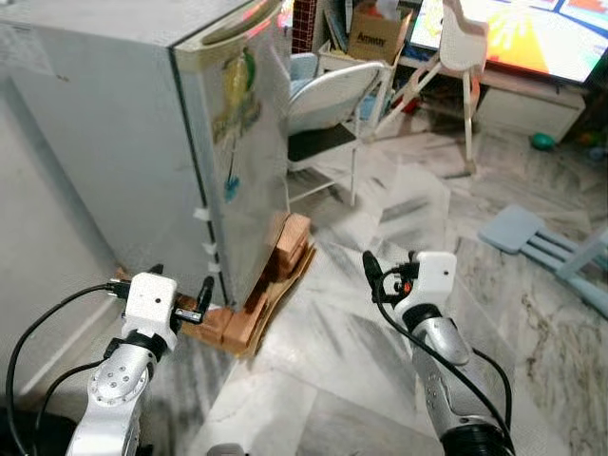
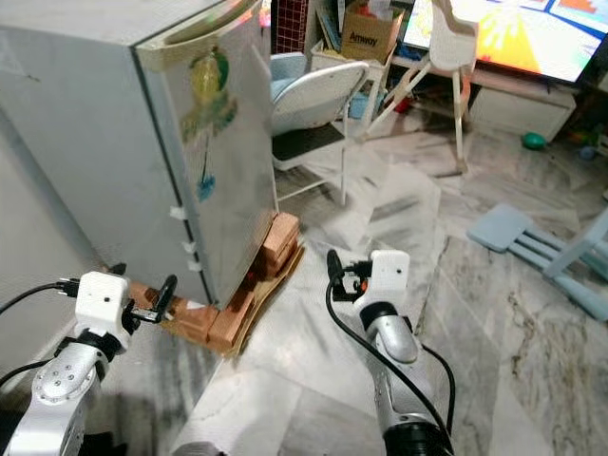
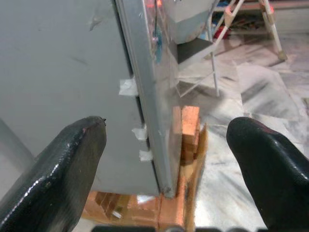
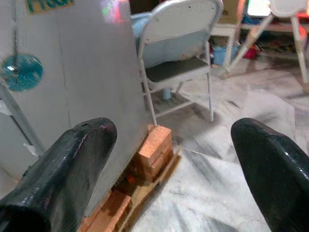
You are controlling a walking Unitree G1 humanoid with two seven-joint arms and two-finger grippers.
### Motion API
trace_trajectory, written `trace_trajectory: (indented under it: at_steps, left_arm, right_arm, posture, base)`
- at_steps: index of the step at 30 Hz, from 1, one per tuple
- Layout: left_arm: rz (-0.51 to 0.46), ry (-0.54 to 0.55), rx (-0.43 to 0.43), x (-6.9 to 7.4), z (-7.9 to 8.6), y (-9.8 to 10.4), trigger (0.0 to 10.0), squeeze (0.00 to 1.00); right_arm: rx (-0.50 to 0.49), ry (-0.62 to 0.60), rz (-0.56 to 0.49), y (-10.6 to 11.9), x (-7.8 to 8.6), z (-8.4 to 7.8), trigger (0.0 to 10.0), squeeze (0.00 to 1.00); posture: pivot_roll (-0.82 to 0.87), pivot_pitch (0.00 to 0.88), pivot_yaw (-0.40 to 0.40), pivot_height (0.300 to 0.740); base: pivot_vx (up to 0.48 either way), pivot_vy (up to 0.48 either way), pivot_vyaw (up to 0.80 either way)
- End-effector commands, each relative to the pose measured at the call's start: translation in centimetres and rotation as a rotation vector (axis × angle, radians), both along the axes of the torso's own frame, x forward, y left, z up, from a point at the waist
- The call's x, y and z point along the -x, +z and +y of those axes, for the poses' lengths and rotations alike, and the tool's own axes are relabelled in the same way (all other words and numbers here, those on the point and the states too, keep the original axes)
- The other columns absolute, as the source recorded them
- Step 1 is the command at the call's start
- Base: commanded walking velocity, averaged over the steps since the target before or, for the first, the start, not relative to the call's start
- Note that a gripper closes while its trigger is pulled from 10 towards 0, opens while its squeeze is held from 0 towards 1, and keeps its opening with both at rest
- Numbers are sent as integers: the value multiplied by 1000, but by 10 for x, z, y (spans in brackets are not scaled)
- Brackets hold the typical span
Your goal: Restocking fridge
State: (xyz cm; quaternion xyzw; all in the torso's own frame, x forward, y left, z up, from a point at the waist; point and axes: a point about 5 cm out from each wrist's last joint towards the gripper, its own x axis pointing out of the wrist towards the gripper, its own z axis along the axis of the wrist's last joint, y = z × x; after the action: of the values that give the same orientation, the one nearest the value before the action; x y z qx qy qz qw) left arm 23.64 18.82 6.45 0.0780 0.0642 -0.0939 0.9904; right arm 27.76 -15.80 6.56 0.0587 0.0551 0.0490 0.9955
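A humanoid robot stands before a closed fridge point(image 1: 142, 123), its restocking job apparently not yet begun. Nearest the camera, the left gripper point(image 1: 180, 296) hovers just short of the fridge's lower door corner, fingers spread wide and holding nothing; the right gripper point(image 1: 389, 273) hangs out over the marble floor point(image 1: 313, 380), well clear of the door, equally open and empty. The fridge rests on bricks point(image 1: 285, 252) and cardboard, door shut, its contents hidden. No groceries are in hand. Beyond the fridge stand a folding chair point(image 1: 328, 114) and, farther back, a cardboard box point(image 1: 378, 36) whose contents cannot be made out.
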Motion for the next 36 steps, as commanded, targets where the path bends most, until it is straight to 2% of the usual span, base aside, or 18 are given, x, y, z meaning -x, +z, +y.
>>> trace_trajectory:
  at_steps: [1, 11, 31, 36]
  left_arm:
    - [-11, -26, 13, -1, -4, 3, 10000, 0]
    - [-27, -47, 25, -2, -6, 6, 10000, 0]
    - [-20, -55, 30, -3, -10, 4, 10000, 0]
    - [-20, -61, 31, -4, -11, 5, 10000, 0]
  right_arm:
    - [10, -22, -10, 3, -1, -6, 10000, 0]
    - [17, -27, -13, 3, 0, -7, 10000, 0]
    - [37, -14, -16, 4, 1, -7, 10000, 0]
    - [39, -11, -13, 4, 1, -5, 10000, 0]
  posture:
    - [76, 0, -25, 740]
    - [70, 0, -22, 740]
    - [69, 2, -26, 740]
    - [69, 10, -25, 740]
  base:
    - [0, 0, 0]
    - [273, 0, 0]
    - [373, 295, 0]
    - [177, 0, -100]
